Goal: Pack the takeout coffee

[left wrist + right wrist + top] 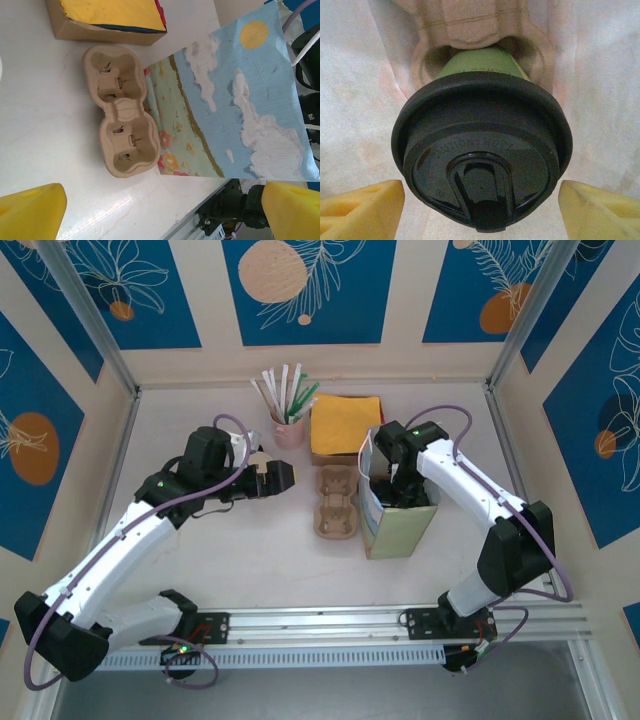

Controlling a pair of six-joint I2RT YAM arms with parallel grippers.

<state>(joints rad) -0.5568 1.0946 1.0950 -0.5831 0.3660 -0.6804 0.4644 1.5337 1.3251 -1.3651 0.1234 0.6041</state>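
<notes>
Item 1, left gripper [283, 478]: released, jaws wide, nothing between them. It hangs over the table [200, 430] at 9 o'clock of the empty cup carrier [337, 503], clear of it. From my left wrist, my yellow fingers [30, 212] sit in the bottom corners. The empty cup carrier [121, 131] lies flat at 12 o'clock of the gripper [162, 192], both wells vacant.

Item 2, right gripper [400, 480]: lowered into the mouth of the paper bag [405, 530], which stands upright at 3 o'clock of the empty carrier, just beside it. The bag's side [240, 100] carries a printed sky, clouds and a sun.

Item 3, takeout coffee [482, 165]: green cup, black lid on, seated in a well of a second moulded carrier [480, 30] with pale bag walls around it. The lid lies directly between my right fingers [360, 212], one pad at 9 o'clock of it, the other at 3 o'clock. The jaws of my right gripper [481, 200] stand apart at about lid width. The pads sit very close to the rim; I cannot tell whether they bear on it or stand just off.

Item 4, surroundings: napkin box [345, 425] with a yellow stack at 12 o'clock of the empty carrier; pink straw cup [290, 430] at 11 o'clock, touching or just beside the box.
</notes>
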